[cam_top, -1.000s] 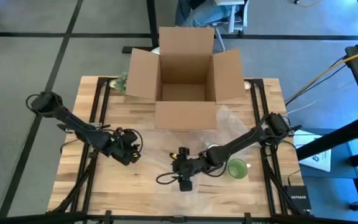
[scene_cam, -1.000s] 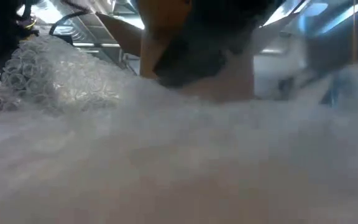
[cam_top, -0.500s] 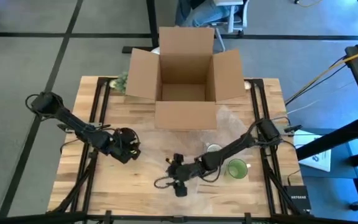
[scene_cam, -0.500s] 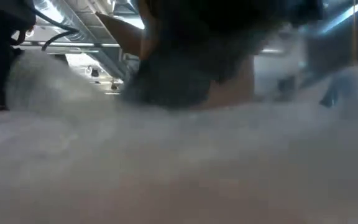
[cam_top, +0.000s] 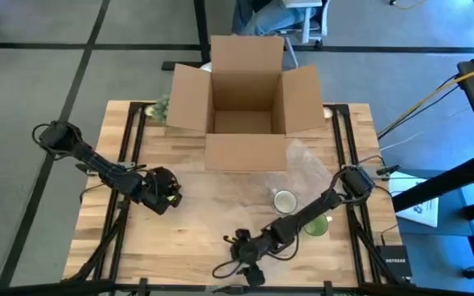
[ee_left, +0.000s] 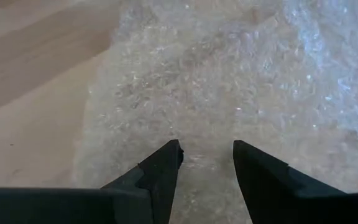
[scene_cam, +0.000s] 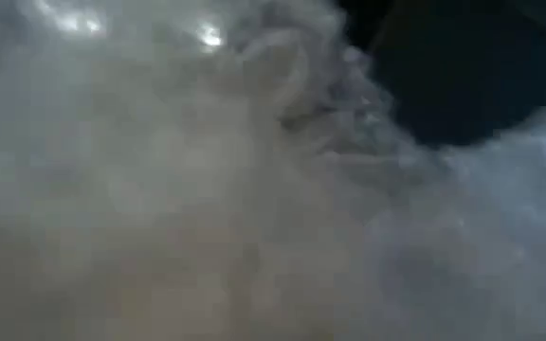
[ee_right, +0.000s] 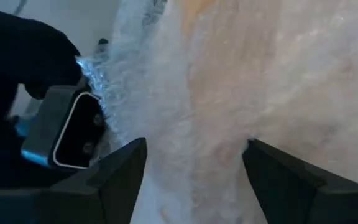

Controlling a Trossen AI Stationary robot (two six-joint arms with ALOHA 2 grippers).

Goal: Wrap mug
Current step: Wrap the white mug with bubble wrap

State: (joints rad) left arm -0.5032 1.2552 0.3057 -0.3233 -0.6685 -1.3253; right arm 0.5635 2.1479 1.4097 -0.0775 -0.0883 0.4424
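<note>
A clear bubble wrap sheet (cam_top: 237, 205) lies spread over the middle of the wooden table. A green mug (cam_top: 314, 224) stands on its right part, with a white round thing (cam_top: 285, 200) just beyond it. My left gripper (cam_top: 169, 187) is open at the sheet's left edge, its fingertips low over the bubble wrap (ee_left: 229, 93). My right gripper (cam_top: 249, 270) is open at the table's near edge, with bunched bubble wrap (ee_right: 229, 93) between and ahead of its fingers. Bubble wrap (scene_cam: 207, 189) fills the low view. My left gripper has its fingertips (ee_left: 166, 163) low over the sheet's left edge; I cannot tell whether they touch it. My right gripper has a fold of wrap (ee_right: 194, 130) between its wide-apart fingers; I cannot tell whether either finger touches it.
An open cardboard box (cam_top: 245, 99) stands at the table's far edge, its flaps spread. A small grey-rimmed camera housing (ee_right: 64, 134) sits close beside my right gripper at the near edge. Bare wood shows at the near left (cam_top: 163, 247).
My right gripper has gone from the middle of the table to its near edge. The bubble wrap in front of the low camera has come closer and risen, and now covers nearly that whole view.
</note>
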